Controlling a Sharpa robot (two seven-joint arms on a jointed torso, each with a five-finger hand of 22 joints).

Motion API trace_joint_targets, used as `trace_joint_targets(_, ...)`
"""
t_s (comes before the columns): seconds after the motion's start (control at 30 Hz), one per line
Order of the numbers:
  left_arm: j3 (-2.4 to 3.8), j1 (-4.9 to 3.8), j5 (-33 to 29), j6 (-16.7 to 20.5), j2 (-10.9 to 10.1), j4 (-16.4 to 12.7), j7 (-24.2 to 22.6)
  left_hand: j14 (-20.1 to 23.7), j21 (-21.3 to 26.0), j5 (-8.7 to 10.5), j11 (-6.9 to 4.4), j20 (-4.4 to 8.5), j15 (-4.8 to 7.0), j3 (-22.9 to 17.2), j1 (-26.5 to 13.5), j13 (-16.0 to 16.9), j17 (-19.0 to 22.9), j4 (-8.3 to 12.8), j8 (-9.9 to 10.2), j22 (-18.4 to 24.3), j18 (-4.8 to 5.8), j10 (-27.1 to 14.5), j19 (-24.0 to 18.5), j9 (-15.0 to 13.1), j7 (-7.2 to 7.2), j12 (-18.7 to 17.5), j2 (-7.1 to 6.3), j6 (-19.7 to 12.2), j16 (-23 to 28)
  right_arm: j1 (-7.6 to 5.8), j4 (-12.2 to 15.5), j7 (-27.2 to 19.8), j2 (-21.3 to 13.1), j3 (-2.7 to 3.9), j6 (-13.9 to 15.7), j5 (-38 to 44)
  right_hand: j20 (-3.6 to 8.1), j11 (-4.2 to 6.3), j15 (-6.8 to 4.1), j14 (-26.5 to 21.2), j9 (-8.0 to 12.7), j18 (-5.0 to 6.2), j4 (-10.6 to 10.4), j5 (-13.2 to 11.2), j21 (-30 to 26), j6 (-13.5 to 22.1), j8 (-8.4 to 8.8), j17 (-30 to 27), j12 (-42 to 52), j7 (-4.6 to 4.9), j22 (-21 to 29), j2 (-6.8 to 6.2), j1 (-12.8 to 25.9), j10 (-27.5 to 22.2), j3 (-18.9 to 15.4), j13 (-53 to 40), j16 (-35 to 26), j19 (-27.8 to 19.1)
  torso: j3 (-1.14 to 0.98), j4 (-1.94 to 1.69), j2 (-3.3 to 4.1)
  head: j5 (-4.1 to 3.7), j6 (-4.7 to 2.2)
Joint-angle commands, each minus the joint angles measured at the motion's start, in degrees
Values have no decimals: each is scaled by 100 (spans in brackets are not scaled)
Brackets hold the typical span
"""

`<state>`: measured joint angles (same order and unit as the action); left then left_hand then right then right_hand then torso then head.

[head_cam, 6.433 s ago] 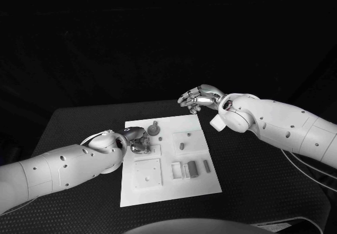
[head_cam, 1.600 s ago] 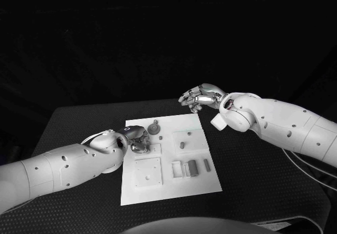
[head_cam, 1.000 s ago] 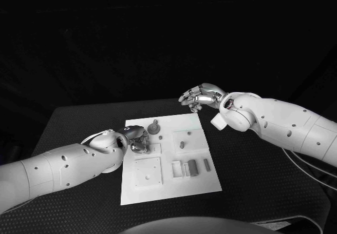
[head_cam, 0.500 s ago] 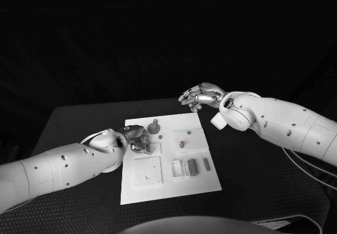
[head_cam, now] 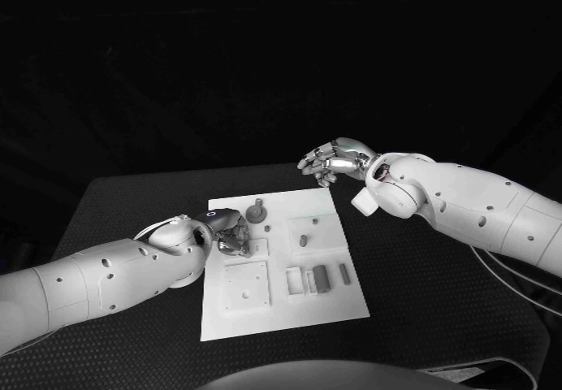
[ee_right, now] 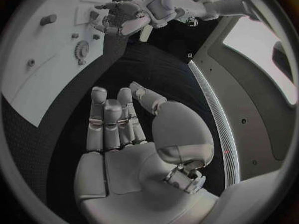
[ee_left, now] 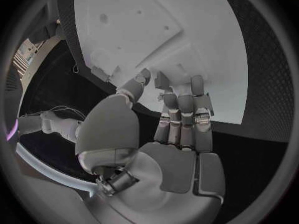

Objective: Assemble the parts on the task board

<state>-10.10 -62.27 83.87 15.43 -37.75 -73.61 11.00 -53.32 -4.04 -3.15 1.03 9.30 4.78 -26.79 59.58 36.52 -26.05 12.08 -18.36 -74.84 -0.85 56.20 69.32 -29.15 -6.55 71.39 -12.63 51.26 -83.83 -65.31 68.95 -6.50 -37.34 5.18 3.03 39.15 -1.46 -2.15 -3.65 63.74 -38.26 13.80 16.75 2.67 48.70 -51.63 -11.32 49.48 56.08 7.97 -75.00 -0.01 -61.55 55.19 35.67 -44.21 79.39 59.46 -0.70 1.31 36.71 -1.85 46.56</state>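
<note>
Task board: white plate, flat on the black surface, centred between both arms.
Parts: small grey pieces on the board. A round gear-like part lies near the far edge; an oval part sits in a square recess at mid-board; cylindrical parts lie flat near the right edge.
Left hand: low over the board's left edge, beside the round part. Fingers are curled together with tips at the board; whether they pinch a part cannot be determined.
Right hand: raised beyond the board's far right corner, clear of the board. Fingers lie side by side, slightly curled, holding nothing.
</note>
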Motion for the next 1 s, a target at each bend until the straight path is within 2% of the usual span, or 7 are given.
trace_joint_targets(0.03, 2, -1, -56, -24, 1, -34, -13, -33, 16, 33, 24, 4, -10, -49, 80, 8, -10, 19, -53, 8, 85, 11, 39, -17, -117, -5, 16, -76, 21, 5, 6, -63, -2, 3, -84, -4, 3, 10, -49, -3, 6, 120, 1, 22, -22, -7, 27, -9, 25, 47, -66, -16, 57, 6, -13, 6, -26, 39, -1, -2, 1, -4, 5)
trace_joint_targets(0.7, 5, 3, -91, 21, -84, -95, 5, -46, 16, 27, -10, -2, 22, -192, 245, 6, -10, 44, -109, 13, 85, 25, 50, -50, -81, -12, 122, 11, 28, 12, 1, -64, -7, 3, -83, -4, 3, 10, -50, -3, 6, 120, 1, 22, -22, -9, 26, -9, 27, 46, -67, -14, 55, 7, -11, 8, -25, 40, 5, -4, 1, -10, 7)
trace_joint_targets(1.0, 5, 5, -199, 10, -98, -106, 9, -50, 16, 23, -13, -3, 25, -227, 269, 5, -9, 35, -112, 14, 85, 28, 51, -52, -78, -15, 140, 18, 31, 14, -1, -63, -3, 3, -84, -4, 3, 10, -50, -2, 6, 120, 1, 22, -22, -9, 26, -9, 28, 46, -67, -14, 56, 7, -11, 9, -25, 40, 1, -3, 0, -3, 6)
